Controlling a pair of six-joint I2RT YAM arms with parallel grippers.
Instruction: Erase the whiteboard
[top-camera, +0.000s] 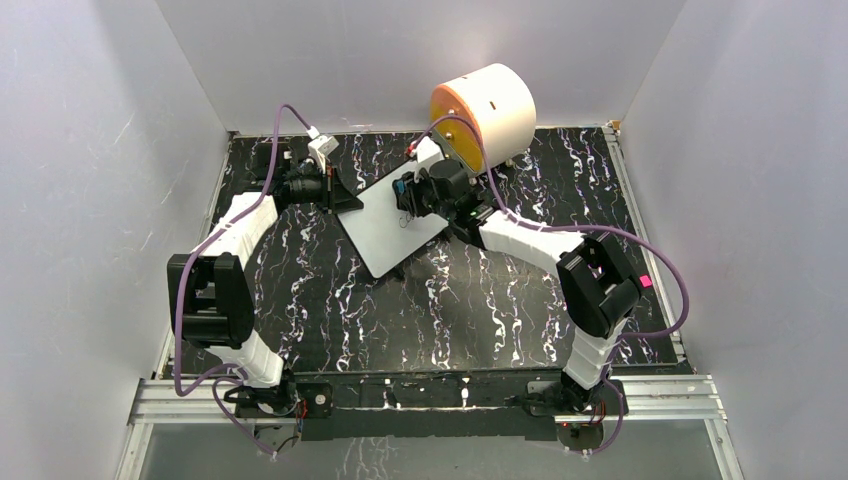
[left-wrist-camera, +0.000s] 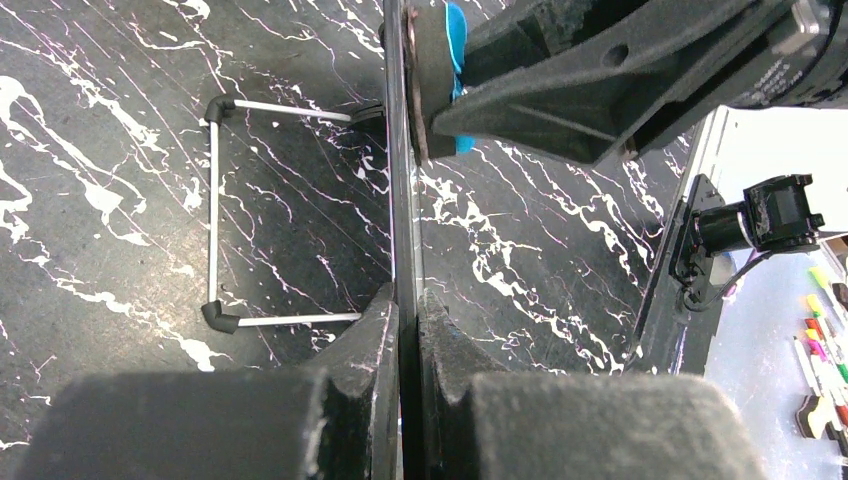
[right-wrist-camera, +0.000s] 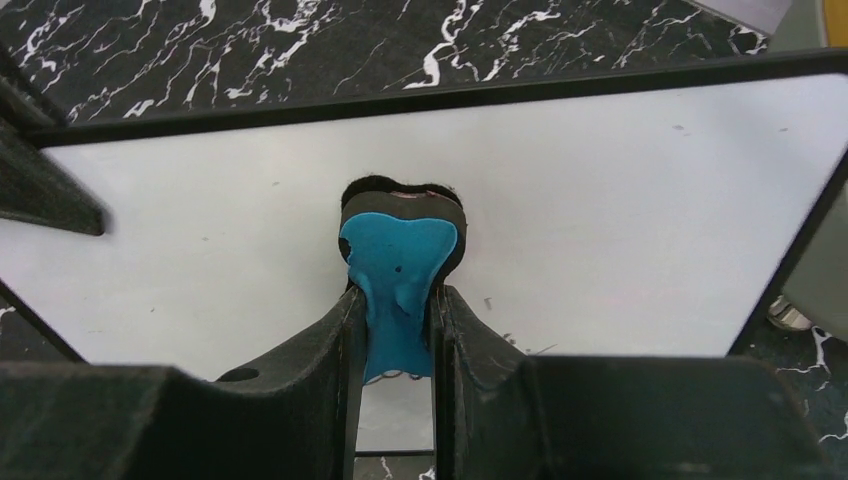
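The whiteboard (top-camera: 385, 232) stands tilted mid-table, its white face toward the right arm. My left gripper (top-camera: 341, 199) is shut on its left edge; in the left wrist view the board (left-wrist-camera: 403, 190) shows edge-on between the closed jaws of that gripper (left-wrist-camera: 405, 305). My right gripper (top-camera: 406, 192) is shut on a blue eraser (right-wrist-camera: 400, 255) with a black felt pad, pressed against the board's face (right-wrist-camera: 620, 210). A few faint dark marks (right-wrist-camera: 497, 303) remain just right of the fingers. The eraser (left-wrist-camera: 455, 35) also shows in the left wrist view, on the board.
A round cream-and-orange drawer unit (top-camera: 485, 108) stands at the back behind the right gripper. The board's wire stand with black feet (left-wrist-camera: 213, 215) rests on the black marbled table (top-camera: 470, 300). Grey walls close in three sides; a metal rail (top-camera: 420, 395) runs along the front.
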